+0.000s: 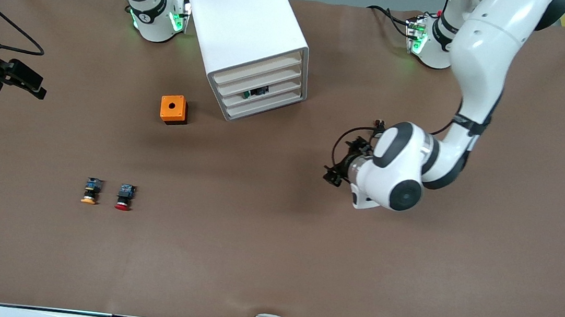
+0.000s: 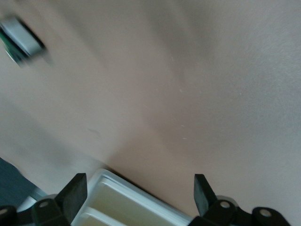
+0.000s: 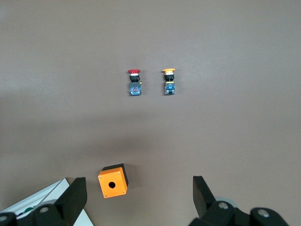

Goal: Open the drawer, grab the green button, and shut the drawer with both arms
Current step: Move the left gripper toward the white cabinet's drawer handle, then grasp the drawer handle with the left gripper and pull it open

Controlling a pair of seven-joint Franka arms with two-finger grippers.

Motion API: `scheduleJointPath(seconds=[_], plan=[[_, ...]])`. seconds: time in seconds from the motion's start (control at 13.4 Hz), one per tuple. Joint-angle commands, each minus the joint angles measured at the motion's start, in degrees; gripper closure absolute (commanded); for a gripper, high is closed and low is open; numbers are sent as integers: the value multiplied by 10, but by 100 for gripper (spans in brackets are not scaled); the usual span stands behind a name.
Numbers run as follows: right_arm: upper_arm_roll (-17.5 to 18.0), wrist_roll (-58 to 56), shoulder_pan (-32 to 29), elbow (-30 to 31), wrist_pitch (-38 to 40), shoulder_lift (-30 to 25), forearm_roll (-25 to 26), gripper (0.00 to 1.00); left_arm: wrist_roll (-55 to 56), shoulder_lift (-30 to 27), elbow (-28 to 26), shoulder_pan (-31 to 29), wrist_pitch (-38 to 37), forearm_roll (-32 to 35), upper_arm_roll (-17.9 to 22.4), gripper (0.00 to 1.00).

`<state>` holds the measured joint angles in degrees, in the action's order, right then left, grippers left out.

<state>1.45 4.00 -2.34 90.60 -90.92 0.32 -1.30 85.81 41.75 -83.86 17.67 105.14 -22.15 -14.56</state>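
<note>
Landmark: cabinet (image 1: 253,40) on desk (image 1: 271,262).

Orange-capped button (image 1: 91,191) and red-capped button (image 1: 124,197) sit side by side, nearer the camera than the cabinet, toward the right arm's end.

Left pincer (image 1: 333,177) hovers over bare desk near the cabinet front, fingers (image 2: 75,195) spread open.

Orange box (image 1: 173,109) beside the cabinet.

Right pincer (image 1: 33,86) up high, open, over the desk at the right arm's end.

All drawers shut; button (image 1: 258,92) shows in the third drawer (image 1: 263,93) down.

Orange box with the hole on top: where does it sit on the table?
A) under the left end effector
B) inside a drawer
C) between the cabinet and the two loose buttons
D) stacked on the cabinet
C. The orange box sits on the table beside the cabinet, with the orange-capped button and red-capped button nearer the front camera.
</note>
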Motion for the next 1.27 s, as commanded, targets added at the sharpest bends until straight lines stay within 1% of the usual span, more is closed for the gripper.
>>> scheduleJointPath(seconds=[0.0, 0.15, 0.22, 0.45, 0.75, 0.9, 0.97, 1.12, 1.2], plan=[[1, 6, 2, -2, 3, -2, 1, 0, 137, 47, 21, 38, 40, -40, 2, 0], [1, 6, 1, -1, 2, -2, 0, 0, 183, 62, 20, 61, 40, -45, 1, 0], [1, 6, 1, -1, 2, -2, 0, 0, 195, 64, 19, 74, 40, -59, 2, 0], [1, 6, 1, -1, 3, -2, 0, 0, 254, 78, 2, 89, 12, -142, 1, 0], [1, 6, 1, -1, 4, -2, 0, 0, 291, 91, -16, 98, -30, -250, 1, 2], [0, 6, 1, -1, 2, -2, 1, 0, 337, 106, -14, 98, -51, -299, 1, 8], [0, 6, 1, -1, 3, -2, 1, 0, 357, 109, -15, 98, -61, -323, 1, 13], [0, 4, 1, -1, -1, -2, 4, 0, 381, 120, -14, 106, -99, -336, 1, 30], [3, 3, 2, -2, -7, -2, 7, 0, 386, 124, -13, 111, -114, -337, 1, 37]])
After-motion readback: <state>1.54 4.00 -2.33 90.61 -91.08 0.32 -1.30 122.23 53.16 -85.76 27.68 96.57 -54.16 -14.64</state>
